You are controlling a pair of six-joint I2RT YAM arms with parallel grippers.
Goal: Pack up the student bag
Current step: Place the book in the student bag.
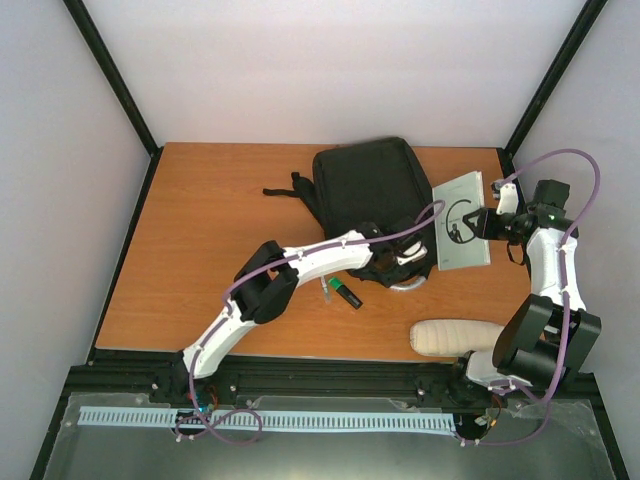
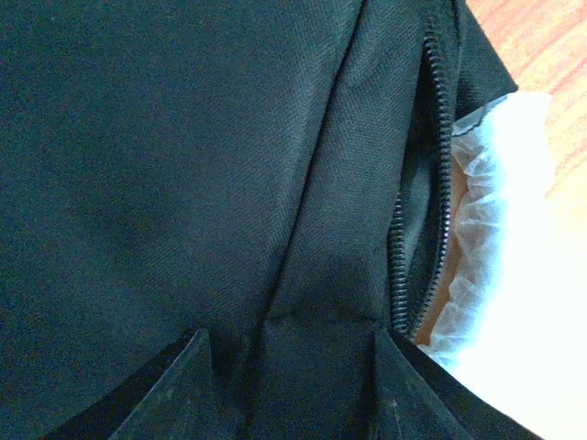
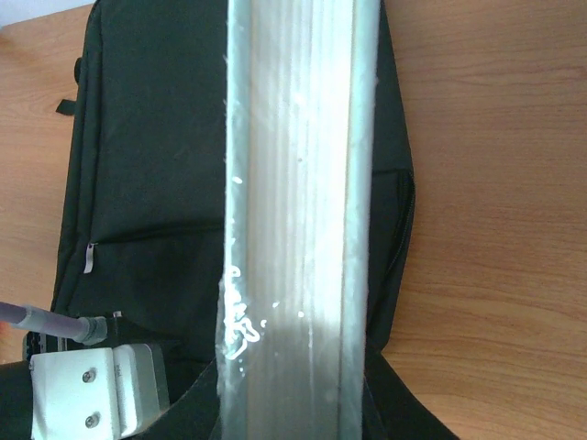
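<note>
Black woven fabric of the large soft student bag (image 2: 183,165) fills my left wrist view. My left gripper (image 2: 289,337) stands about half wide astride a raised ridge of that fabric, just beside the parted black zip (image 2: 442,183). Whether the pads already bite, I cannot tell. The bag lies flat at the middle of the orange wooden bench (image 1: 200,230), nearer the far edge, and I am working at its near end. My right gripper (image 1: 493,222) is clamped on the thin grey-white book (image 1: 462,225), held just off the bag's right side, toward the bench's right edge.

To do this well, I judge I should pinch only the upper flap by the zip, not both layers. Then I should lift it straight up so the mouth gapes before the book comes in edge-first. Fabric this soft may slip or sag. A green-and-black marker (image 1: 346,293) and a cream rolled pouch (image 1: 455,337) lie toward the near edge, not yet packed.
</note>
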